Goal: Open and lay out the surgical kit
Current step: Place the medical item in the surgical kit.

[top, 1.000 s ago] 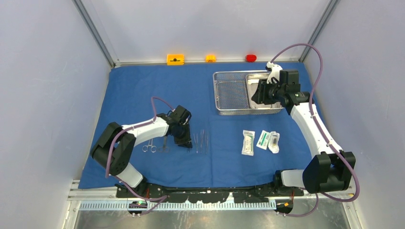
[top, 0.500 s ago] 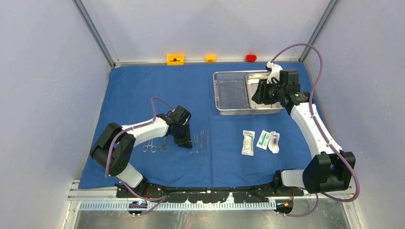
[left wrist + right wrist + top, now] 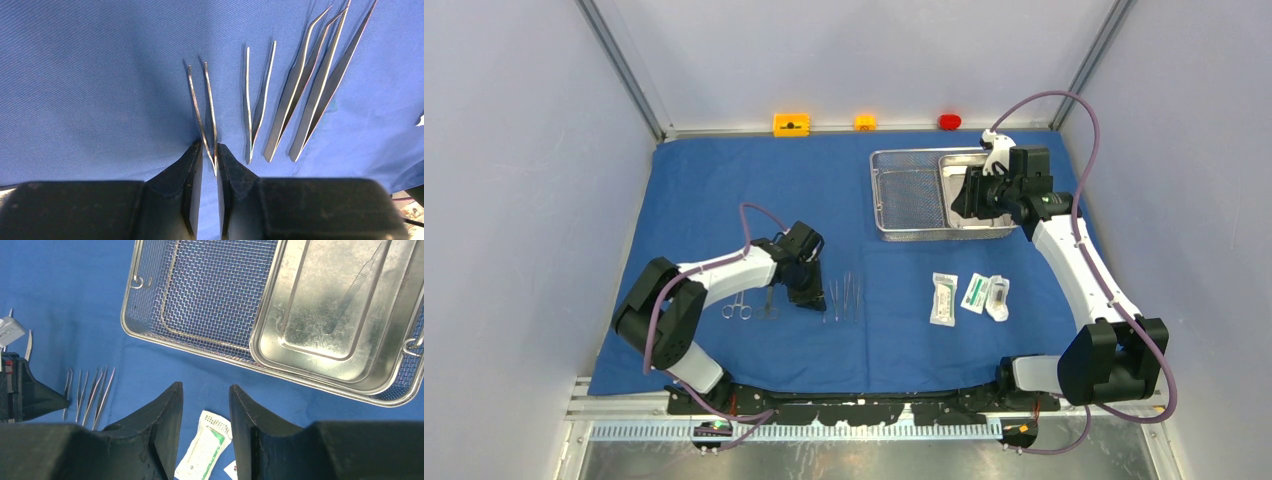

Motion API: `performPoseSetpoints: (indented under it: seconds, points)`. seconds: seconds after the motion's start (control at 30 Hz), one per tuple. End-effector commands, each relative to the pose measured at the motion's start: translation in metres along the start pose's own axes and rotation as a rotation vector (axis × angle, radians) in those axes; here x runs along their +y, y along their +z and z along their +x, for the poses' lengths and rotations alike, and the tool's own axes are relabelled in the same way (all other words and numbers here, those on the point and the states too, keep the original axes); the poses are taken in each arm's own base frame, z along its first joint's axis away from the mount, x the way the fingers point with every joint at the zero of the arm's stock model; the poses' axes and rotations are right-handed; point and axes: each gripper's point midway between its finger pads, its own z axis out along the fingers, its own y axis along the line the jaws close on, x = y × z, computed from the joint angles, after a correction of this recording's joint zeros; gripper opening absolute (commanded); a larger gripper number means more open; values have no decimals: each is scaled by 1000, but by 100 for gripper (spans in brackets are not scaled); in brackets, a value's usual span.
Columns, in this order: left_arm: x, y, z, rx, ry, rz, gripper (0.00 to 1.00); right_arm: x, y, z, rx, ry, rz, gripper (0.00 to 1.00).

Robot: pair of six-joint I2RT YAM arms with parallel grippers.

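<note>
Top external: the left gripper (image 3: 807,292) is seen at the instrument row on the blue cloth (image 3: 724,190); the right gripper (image 3: 972,195) is held over the wire-mesh basket (image 3: 904,195).

Left wrist: the jaws are clenched on tweezers (image 3: 210,107), whose long axis points straight ahead, at an angle to three other tweezers (image 3: 295,95) on the right.

Right wrist: the jaws are released and empty; the print on the packet (image 3: 204,450) is unreadable.

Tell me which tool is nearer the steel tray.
Right. The right tool hangs above the steel tray; the left tool is far off across the cloth, closed on tweezers.
</note>
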Motion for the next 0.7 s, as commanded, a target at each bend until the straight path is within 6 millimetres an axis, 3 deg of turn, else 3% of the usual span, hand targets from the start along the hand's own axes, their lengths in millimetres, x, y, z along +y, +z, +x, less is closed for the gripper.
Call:
performPoseSetpoints:
  seconds: [0.0,0.67]
  points:
    - [-3,-9,-5,-36,29,9,19,0,-13,-16,-67,-32,14,44]
    - [-7,-13,-7,-42,68,24,18,0,-12,-16,-66,-36,16,44]
